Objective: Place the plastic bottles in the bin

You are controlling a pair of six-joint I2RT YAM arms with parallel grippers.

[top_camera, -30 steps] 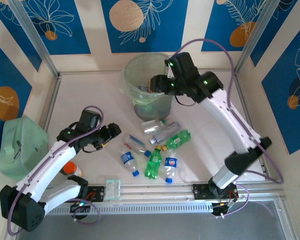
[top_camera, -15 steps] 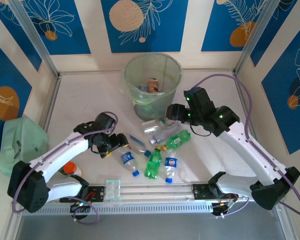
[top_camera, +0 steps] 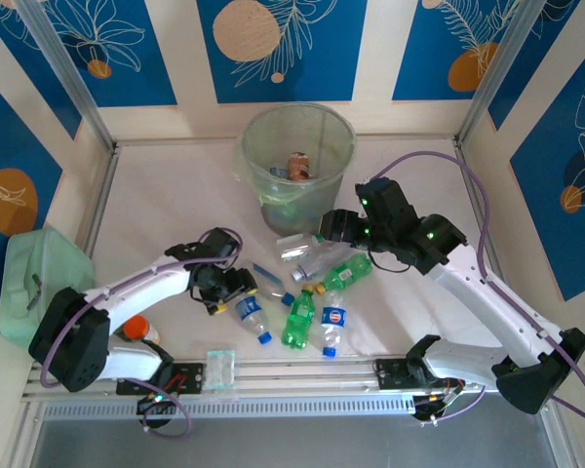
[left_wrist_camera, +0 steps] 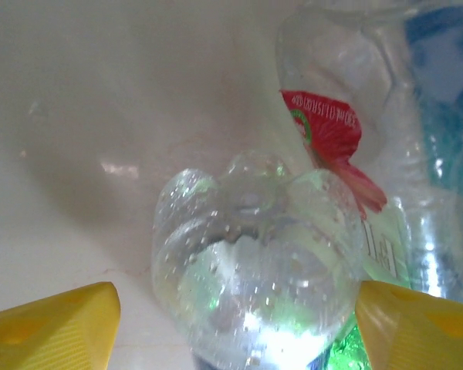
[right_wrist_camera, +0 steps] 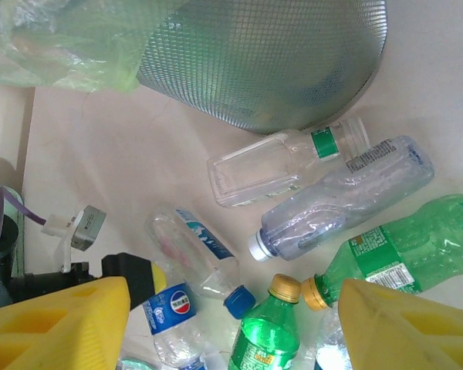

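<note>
Several plastic bottles lie in a cluster in front of the bin (top_camera: 297, 146). My left gripper (top_camera: 236, 291) is low on the table, open, its yellow fingers (left_wrist_camera: 50, 324) either side of the base of a clear bottle (left_wrist_camera: 255, 254) with a blue label (top_camera: 251, 314), not touching it. A clear bottle with a red label (left_wrist_camera: 332, 131) lies beside it. My right gripper (top_camera: 324, 226) hangs open above the cluster: a square clear bottle (right_wrist_camera: 278, 166), a bluish white-capped one (right_wrist_camera: 339, 200), two green ones (right_wrist_camera: 401, 250) (right_wrist_camera: 266, 331) and a blue-capped clear one (right_wrist_camera: 197, 250).
A mint-green container (top_camera: 39, 283) sits at the left edge, with an orange-capped bottle (top_camera: 135, 327) near the left arm's base. A small clear box (top_camera: 220, 369) rests on the front rail. A brownish item (top_camera: 297, 164) lies inside the bin.
My right gripper has left the bin's mouth and come down in front of it, over the bottles. My left gripper has come down to the blue-labelled bottle.
</note>
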